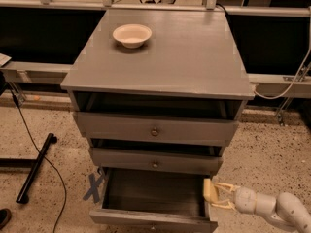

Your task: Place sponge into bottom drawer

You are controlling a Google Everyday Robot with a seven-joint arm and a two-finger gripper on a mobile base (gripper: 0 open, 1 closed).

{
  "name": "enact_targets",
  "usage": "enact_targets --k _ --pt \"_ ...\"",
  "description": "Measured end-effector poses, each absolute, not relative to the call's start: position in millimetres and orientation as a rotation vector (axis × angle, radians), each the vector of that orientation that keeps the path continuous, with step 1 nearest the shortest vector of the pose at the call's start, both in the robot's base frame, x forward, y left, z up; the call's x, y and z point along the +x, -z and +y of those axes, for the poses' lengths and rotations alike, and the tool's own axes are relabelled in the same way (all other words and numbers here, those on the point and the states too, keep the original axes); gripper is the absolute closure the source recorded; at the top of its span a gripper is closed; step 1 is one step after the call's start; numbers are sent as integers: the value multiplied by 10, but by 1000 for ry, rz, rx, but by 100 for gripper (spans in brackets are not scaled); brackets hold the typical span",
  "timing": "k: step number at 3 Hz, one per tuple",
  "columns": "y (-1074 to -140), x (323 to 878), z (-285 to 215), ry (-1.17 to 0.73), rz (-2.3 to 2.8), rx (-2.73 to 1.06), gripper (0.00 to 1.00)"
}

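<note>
Far left of the desk (194, 57), on the speckled floor: black pole (34, 166) lying at an angle, thin dark cable (53, 178) curving past it. Blue tape X (93, 186) on the floor, just beside the desk's lower left corner. Desk is grey with three drawers stacked in front. On the desk top, back left area: cream-white bowl (131, 35), upright, well apart from everything else. Top drawer (154, 130) and middle drawer (154, 163) each have a small round knob at centre, and both are pulled out a little with a dark gap above each. Bottom drawer (146, 217) is pulled out much further than those two, dark inside, nothing visible in it. Sponge (210, 191), pale yellow, sits at the bottom drawer's right side, at or just over the right wall near the front corner; cannot tell if it touches the wood. Pincer (217, 195) comes in from the right of the desk, low, level with the bottom drawer; its two pale fingers (224, 184) are closed around the sponge, one above and one below. White arm (272, 208) runs from the pincer off the lower right edge.
</note>
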State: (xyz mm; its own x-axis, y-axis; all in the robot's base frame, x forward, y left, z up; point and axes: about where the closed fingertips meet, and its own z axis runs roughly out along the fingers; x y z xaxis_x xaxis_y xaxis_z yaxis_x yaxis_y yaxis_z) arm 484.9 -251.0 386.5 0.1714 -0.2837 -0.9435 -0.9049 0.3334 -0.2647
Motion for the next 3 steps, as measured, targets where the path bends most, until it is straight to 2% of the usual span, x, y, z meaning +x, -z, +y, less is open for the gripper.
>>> enact_targets --k 3 --pt "-3066 4834 -1808 -650 1380 -1266 100"
